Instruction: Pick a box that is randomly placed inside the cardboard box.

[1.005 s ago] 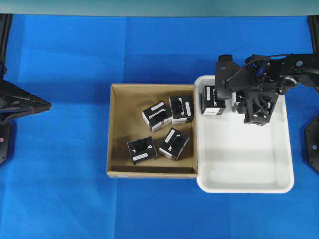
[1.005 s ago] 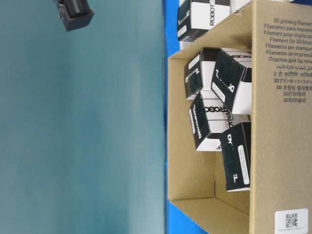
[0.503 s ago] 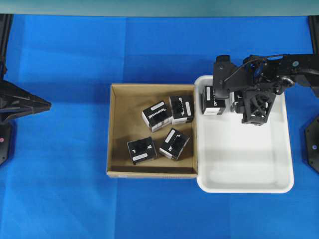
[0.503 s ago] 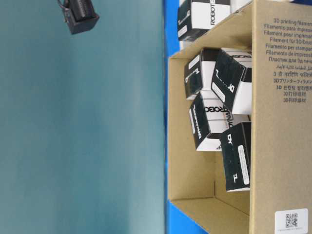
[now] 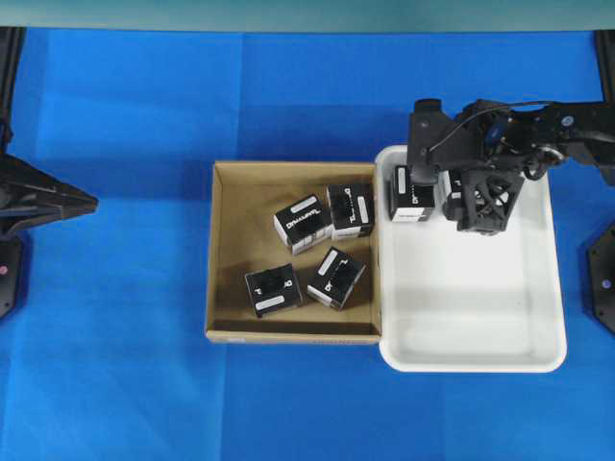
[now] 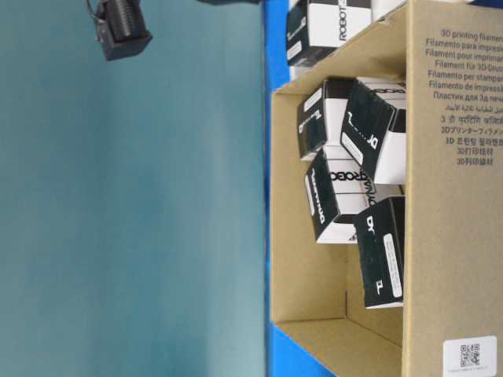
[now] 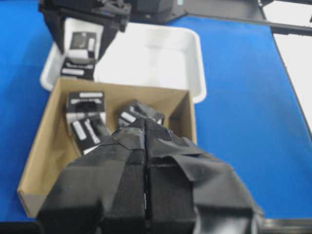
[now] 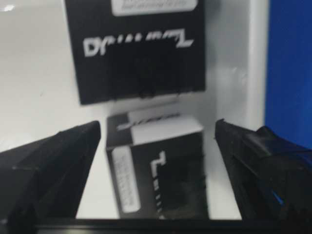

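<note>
The brown cardboard box (image 5: 240,230) sits mid-table and holds several black boxes with white labels, such as one at the back (image 5: 303,224) and one at the front (image 5: 272,290). Two more black boxes are in the white tray: one (image 5: 411,195) stands free, the other (image 8: 161,170) lies between the open fingers of my right gripper (image 5: 471,197), touching neither finger. That gripper (image 8: 157,146) hangs over the middle of the tray's far side. My left gripper (image 5: 91,202) is shut and empty at the far left, well away from the cardboard box (image 7: 44,141).
The white plastic tray (image 5: 471,307) stands against the cardboard box's right wall; its near half is bare. Blue cloth covers the table (image 5: 115,336). The table-level view shows the cardboard box's printed side (image 6: 448,236) with the boxes inside.
My right gripper has shifted slightly left and toward the tray's far side, still open. The boxes and my left arm have not moved.
</note>
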{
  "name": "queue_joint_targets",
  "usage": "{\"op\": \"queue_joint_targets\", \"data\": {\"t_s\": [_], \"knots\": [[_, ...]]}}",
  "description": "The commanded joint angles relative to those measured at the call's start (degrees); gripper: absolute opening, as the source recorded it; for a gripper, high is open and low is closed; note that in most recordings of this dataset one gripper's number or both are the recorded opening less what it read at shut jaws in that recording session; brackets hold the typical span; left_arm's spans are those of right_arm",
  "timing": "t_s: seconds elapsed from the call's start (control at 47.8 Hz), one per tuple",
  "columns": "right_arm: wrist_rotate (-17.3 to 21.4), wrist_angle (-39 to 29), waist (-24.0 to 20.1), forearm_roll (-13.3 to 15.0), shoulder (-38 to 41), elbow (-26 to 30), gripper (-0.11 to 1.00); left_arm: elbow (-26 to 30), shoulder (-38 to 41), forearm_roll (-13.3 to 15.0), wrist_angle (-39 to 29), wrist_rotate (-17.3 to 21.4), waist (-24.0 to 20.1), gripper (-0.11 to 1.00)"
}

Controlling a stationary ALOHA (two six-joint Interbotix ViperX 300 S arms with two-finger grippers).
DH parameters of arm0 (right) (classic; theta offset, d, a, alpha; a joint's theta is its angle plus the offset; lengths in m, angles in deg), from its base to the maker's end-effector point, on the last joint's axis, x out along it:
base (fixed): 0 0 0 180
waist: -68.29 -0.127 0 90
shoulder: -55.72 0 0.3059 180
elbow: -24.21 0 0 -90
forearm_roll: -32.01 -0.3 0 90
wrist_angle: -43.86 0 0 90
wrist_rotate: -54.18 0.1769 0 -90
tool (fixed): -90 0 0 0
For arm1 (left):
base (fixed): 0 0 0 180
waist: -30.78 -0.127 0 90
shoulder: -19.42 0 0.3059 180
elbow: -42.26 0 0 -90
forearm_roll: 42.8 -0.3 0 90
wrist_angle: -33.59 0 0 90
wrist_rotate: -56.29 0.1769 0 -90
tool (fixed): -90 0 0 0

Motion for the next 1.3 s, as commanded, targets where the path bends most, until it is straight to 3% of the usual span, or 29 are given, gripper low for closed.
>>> {"op": "queue_joint_targets", "data": {"t_s": [0.0, 0.398, 0.607, 0.754, 1.089, 1.277], "knots": [[0.1, 0.6, 0.2, 0.5, 0.3, 0.6, 1.0, 1.7, 0.1, -0.1, 0.3, -0.5, 1.2, -0.07], [0.6, -1.8, 0.4, 0.4, -2.7, 1.8, 1.0, 1.5, 0.3, -0.1, -0.5, -2.5, 1.4, -0.07], [5.9, -2.7, -0.6, -1.3, -12.5, 7.6, 1.0, 1.6, -0.3, -0.1, -0.7, -3.5, 2.1, -0.07], [7.4, 0.1, -1.3, -1.3, -19.8, 9.3, 1.0, 1.5, -0.3, -0.1, -1.4, -3.6, 2.2, -0.07], [8.3, 12.4, -9.0, -1.7, -35.4, 3.3, 1.0, 1.2, -1.1, -0.1, -1.2, -3.3, 2.1, -0.07], [12.7, 17.1, -12.4, -1.7, -42.5, 1.8, 1.0, 1.0, -2.0, -0.1, -1.5, -3.1, 2.2, -0.07]]}}
